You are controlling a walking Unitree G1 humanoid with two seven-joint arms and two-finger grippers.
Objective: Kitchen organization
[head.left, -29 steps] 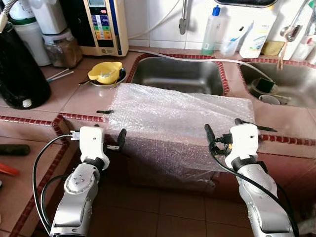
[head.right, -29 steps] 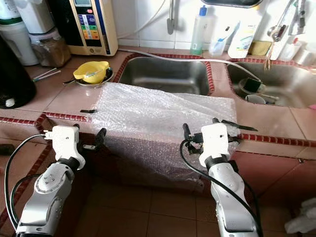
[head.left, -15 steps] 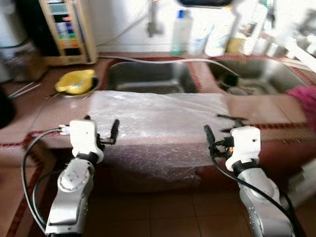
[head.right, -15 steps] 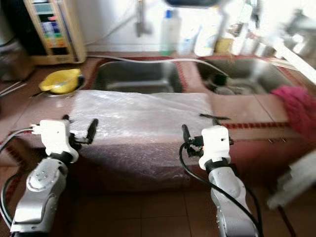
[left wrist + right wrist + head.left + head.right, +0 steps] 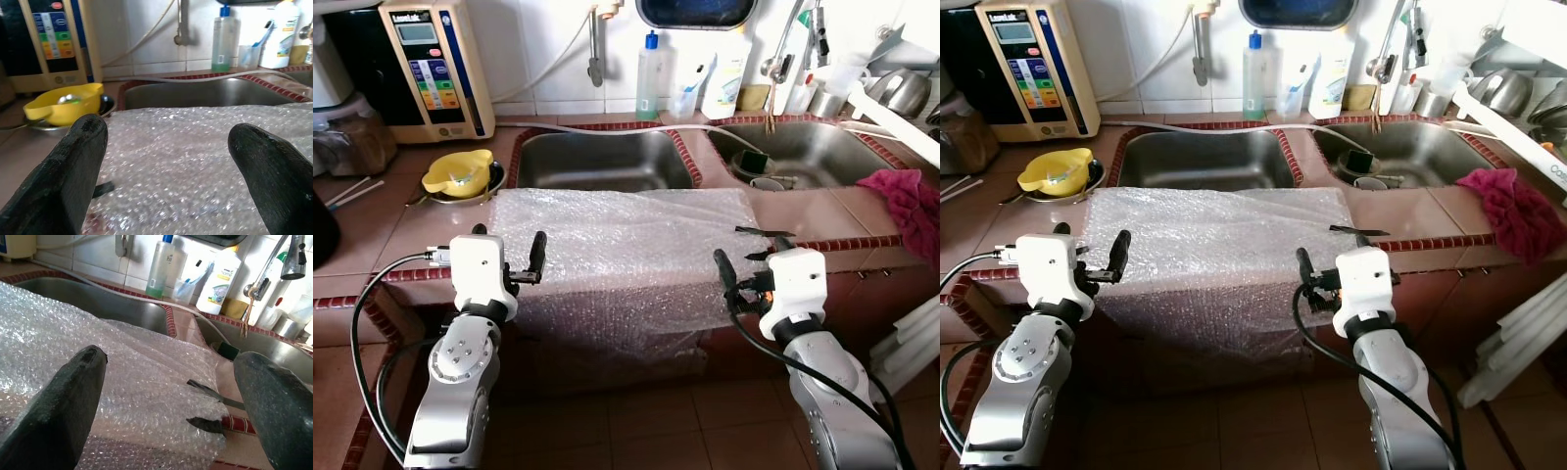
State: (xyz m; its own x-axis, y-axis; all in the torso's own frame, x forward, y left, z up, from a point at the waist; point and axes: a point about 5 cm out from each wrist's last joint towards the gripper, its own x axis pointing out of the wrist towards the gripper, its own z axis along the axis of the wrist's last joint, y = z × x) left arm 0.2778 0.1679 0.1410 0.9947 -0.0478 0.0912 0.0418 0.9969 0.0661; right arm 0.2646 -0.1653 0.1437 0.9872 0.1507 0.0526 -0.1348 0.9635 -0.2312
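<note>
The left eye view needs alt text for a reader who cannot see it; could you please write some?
A sheet of bubble wrap drapes over the front edge of a tiled kitchen counter, with the robot's left gripper and right gripper open at its two sides. Behind lie two steel sinks and a yellow bowl.

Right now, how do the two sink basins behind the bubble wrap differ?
The left sink basin looks empty; the right sink basin holds a few small items near its drain. The bubble wrap lies directly in front of the left sink basin, and reaches only partway before the right sink basin. Both are stainless steel, edged with red tile.
</note>
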